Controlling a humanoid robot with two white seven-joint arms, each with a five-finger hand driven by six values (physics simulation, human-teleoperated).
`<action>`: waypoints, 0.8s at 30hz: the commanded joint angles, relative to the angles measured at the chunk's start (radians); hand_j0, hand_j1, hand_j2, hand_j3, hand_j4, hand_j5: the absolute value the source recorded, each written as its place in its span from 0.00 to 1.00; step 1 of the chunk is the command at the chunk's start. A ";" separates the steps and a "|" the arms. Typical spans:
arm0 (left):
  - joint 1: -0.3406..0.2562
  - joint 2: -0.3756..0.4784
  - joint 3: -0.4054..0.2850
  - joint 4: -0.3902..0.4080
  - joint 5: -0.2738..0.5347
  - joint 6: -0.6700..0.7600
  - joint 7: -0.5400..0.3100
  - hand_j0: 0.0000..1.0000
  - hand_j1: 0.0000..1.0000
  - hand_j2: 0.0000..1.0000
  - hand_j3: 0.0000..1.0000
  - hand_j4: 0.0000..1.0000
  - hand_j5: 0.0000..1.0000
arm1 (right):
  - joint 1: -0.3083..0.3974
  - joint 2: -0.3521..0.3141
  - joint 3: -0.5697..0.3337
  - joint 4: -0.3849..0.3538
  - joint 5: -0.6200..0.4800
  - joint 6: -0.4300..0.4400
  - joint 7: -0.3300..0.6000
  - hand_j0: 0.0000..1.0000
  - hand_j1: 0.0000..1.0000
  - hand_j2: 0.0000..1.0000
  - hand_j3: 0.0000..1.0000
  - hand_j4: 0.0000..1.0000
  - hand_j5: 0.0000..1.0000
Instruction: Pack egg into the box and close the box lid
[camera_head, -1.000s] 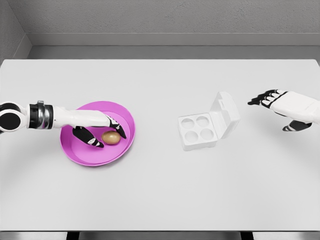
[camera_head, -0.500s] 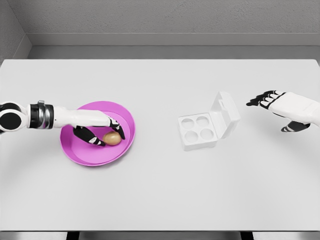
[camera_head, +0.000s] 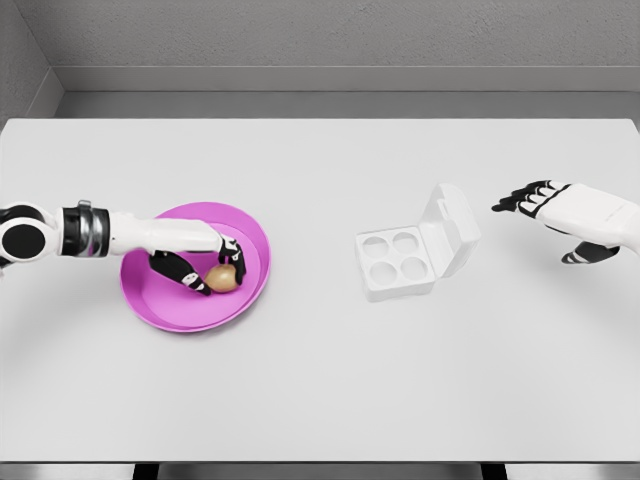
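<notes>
The egg (camera_head: 221, 279) is small, brown and smooth, lying in the right part of a round magenta plate (camera_head: 160, 300) on the left of the white table (camera_head: 320, 390). The left hand (camera_head: 200, 262) reaches over the plate from the left with its dark fingers (camera_head: 188, 276) curled around the egg, thumb on its near side, so the egg shows only partly. The white egg box (camera_head: 400, 262) sits right of centre, well apart from the plate, its lid (camera_head: 452, 226) raised to the right and four round cups showing. Bare tabletop separates plate and box. The right hand (camera_head: 560, 212) hovers right of the lid, fingers spread, holding nothing.
</notes>
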 joint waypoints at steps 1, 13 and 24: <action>0.000 -0.002 0.000 0.000 0.000 0.000 0.000 0.45 0.45 0.45 0.45 0.45 0.45 | 0.000 -0.001 0.002 -0.001 -0.006 0.003 0.000 1.00 1.00 1.00 1.00 1.00 1.00; -0.002 0.005 0.035 -0.003 0.001 0.000 0.002 0.40 0.40 0.40 0.40 0.40 0.40 | -0.029 0.002 0.040 0.011 -0.002 0.003 0.000 1.00 1.00 1.00 1.00 1.00 1.00; -0.005 -0.004 0.092 -0.003 0.004 0.000 0.002 0.40 0.40 0.40 0.40 0.40 0.40 | -0.031 0.002 0.046 0.018 0.000 0.003 0.000 1.00 1.00 1.00 1.00 1.00 1.00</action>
